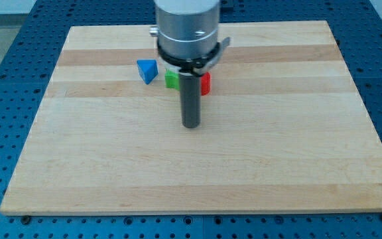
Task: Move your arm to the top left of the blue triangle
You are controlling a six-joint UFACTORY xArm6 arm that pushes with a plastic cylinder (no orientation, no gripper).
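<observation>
The blue triangle (148, 70) lies on the wooden board (197, 172) toward the view's top, left of centre. My tip (190, 125) rests on the board below and to the right of the blue triangle, well apart from it. A green block (172, 79) sits just right of the triangle, partly hidden by my rod. A red block (205, 83) shows at the rod's right side, also partly hidden.
The arm's grey cylindrical body (187, 30) hangs over the board's top centre. The board lies on a blue perforated table (5, 99), which shows all around its edges.
</observation>
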